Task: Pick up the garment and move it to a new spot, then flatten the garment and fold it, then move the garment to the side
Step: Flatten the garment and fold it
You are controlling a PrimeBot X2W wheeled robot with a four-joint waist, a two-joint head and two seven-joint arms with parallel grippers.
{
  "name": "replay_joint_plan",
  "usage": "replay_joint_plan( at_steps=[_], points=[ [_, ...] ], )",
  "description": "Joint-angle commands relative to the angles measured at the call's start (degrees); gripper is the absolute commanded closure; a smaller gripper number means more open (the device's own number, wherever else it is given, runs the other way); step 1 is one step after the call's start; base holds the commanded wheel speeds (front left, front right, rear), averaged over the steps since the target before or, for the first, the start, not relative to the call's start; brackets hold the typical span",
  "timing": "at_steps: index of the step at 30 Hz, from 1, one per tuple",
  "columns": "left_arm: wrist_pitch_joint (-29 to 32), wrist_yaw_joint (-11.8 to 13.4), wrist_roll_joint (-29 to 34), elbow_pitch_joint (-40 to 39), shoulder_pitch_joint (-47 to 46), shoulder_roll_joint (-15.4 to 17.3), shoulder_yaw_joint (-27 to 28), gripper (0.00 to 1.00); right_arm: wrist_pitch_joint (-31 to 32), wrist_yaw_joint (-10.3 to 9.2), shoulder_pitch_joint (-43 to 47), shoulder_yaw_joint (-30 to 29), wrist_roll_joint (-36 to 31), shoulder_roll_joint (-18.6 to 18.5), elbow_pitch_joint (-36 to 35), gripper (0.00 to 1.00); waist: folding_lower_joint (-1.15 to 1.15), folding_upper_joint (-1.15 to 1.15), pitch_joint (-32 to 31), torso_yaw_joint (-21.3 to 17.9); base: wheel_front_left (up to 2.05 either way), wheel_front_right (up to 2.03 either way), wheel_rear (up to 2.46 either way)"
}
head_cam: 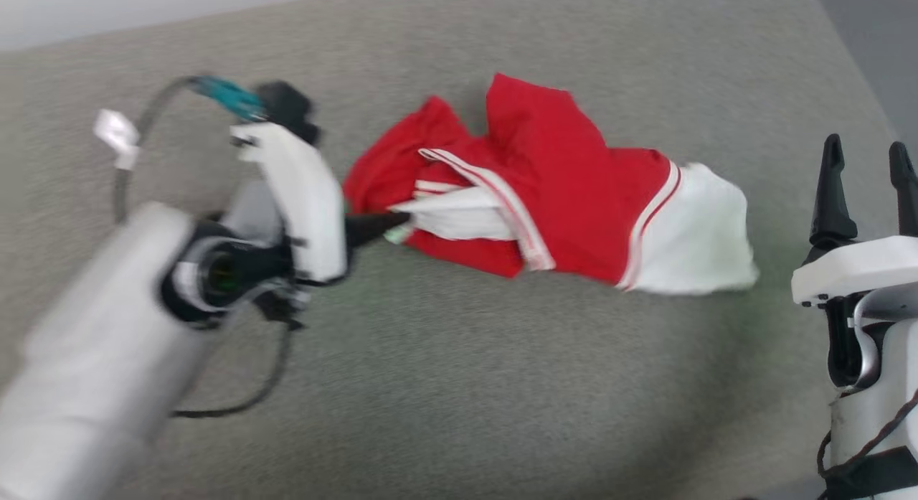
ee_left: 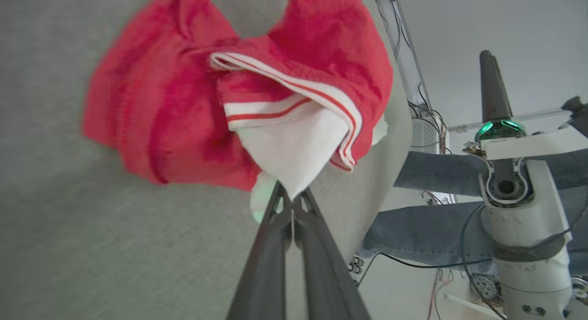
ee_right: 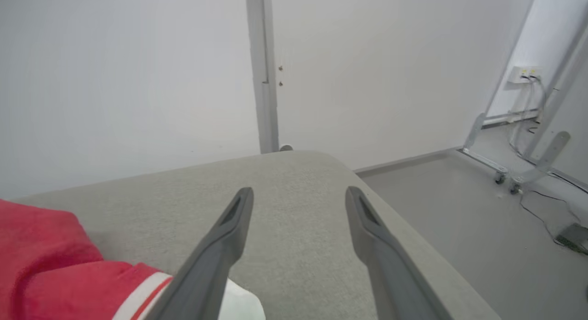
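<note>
Garment (head_cam: 559, 191) lies crumpled in a heap near the middle of the grey cloth-covered counter (head_cam: 459, 385), red body bunched up, striped red-white trim showing across the top of the pile. 1 white sleeve (head_cam: 696, 227) sticks out on the robot's right end of the heap, flat on the counter. Left gripper (head_cam: 391, 224) reaches in sideways from the robot's left, fingers pressed together and pinching a fold of white sleeve fabric (head_cam: 459, 220) at the left edge of the pile. Left wrist view confirms it: left gripper (ee_left: 291, 203) has both dark fingers closed to a point on the white fabric (ee_left: 289, 150), with the trim wrapped over it and the red garment (ee_left: 183, 104) bunched behind, resting on the counter (ee_left: 69, 242). Head view is motion-blurred, so fine detail on the left arm is soft. Right gripper (head_cam: 866, 156) sits at the lower right, fingers spread and pointing up, well apart from the garment, nothing between them. Right wrist view shows the right gripper (ee_right: 299, 196) with its 2 fingers wide apart over the counter (ee_right: 294, 173), garment (ee_right: 46, 255) at the lower left just beside the left-hand finger, white wall (ee_right: 138, 81) and grey floor (ee_right: 459, 210) beyond. Whether that finger touches the cloth, cannot tell.
</note>
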Motion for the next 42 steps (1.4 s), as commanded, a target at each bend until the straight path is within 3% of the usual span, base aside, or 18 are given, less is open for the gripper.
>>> replay_joint_plan(
  at_steps=[1, 7, 12, 19, 21, 29, 30, 33, 34, 35, 39, 42],
  points=[
    [0.3, 0.4, -0.21, -2.17, 1.01, 3.14, 1.74, 1.0, 0.86, -0.14, 0.64, 0.24, -0.54, -0.05, -1.32, 0.0, 0.0, 0.0, -1.61, 4.04, 0.0, 0.0, 0.0],
    [-0.27, 0.88, -0.57, -5.56, 0.97, 10.15, 5.9, 1.0, 2.93, -0.14, 0.65, 0.94, -1.21, -0.05, -3.71, 0.0, 0.0, 0.0, -1.8, 7.44, 0.0, 0.0, 0.0],
    [-2.33, -0.53, 6.34, -5.39, -0.23, 17.95, 6.3, 1.0, 4.34, -0.14, 0.55, 2.35, -0.85, -0.07, -4.82, 0.0, 0.0, 0.0, -1.47, 8.82, 0.0, 0.0, 0.0],
    [-5.64, -1.26, 14.88, 2.8, 3.3, 24.36, 3.13, 1.0, 5.2, -0.14, 1.0, 3.24, -0.4, -0.05, -5.75, 0.0, 0.0, 0.0, -0.54, 8.7, 0.0, 0.0, 0.0],
    [-6.35, -1.52, 16.48, 6.35, 4.18, 25.06, 2.13, 1.0, 5.46, -0.14, 1.08, 3.3, -0.44, -0.06, -6.04, 0.0, 0.0, 0.0, -0.32, 8.41, 0.0, 0.0, 0.0],
    [-12.11, -4.32, 15.15, 18.4, 5.44, 21.42, 2.74, 1.0, 6.74, -0.14, 2.11, 4.4, -1.29, -0.04, -6.93, 0.0, 0.0, 0.0, 0.02, 7.67, 0.0, 0.0, 0.0],
    [-12.82, -4.8, 15.51, 19.24, 5.25, 20.98, 2.6, 0.95, 6.78, -0.14, 2.25, 4.68, -1.36, -0.16, -7.11, 0.0, 0.0, 0.0, -0.03, 7.72, 0.0, 0.0, 0.0],
    [-15.49, -6.19, 17.39, 21.48, 4.6, 19.74, 1.69, 0.62, 7.85, -0.14, 2.58, 6.45, -1.55, -0.83, -7.67, 0.0, 0.0, 0.0, -0.31, 8.18, 0.0, 0.0, 0.0],
    [-16.82, -6.53, 18.03, 22.13, 4.37, 19.33, 1.54, 0.13, 8.16, -0.14, 2.92, 7.65, -1.49, -1.25, -7.82, 0.0, 0.0, 0.0, -0.47, 8.39, 0.0, 0.0, 0.0],
    [-18.18, -6.74, 18.17, 22.91, 4.31, 18.7, 1.75, 0.0, 8.8, -0.13, 3.29, 8.8, -1.34, -1.74, -7.89, 0.0, 0.0, 0.0, -0.7, 8.62, 0.0, 0.0, 0.0],
    [-24.91, -7.8, 18.18, 24.96, 5.87, 16.86, 2.87, 0.0, 12.09, -0.14, 4.58, 16.01, -0.91, -5.98, -8.79, 0.0, 0.0, 0.0, -1.91, 9.86, 0.0, 0.0, 0.0],
    [-31.97, -7.98, 19.57, 25.07, 7.52, 15.68, 3.19, 0.0, 15.58, -0.13, 5.83, 23.99, 0.54, -11.36, -10.73, 0.0, 0.0, 0.0, -2.81, 11.16, 0.0, 0.0, 0.0]
  ],
)
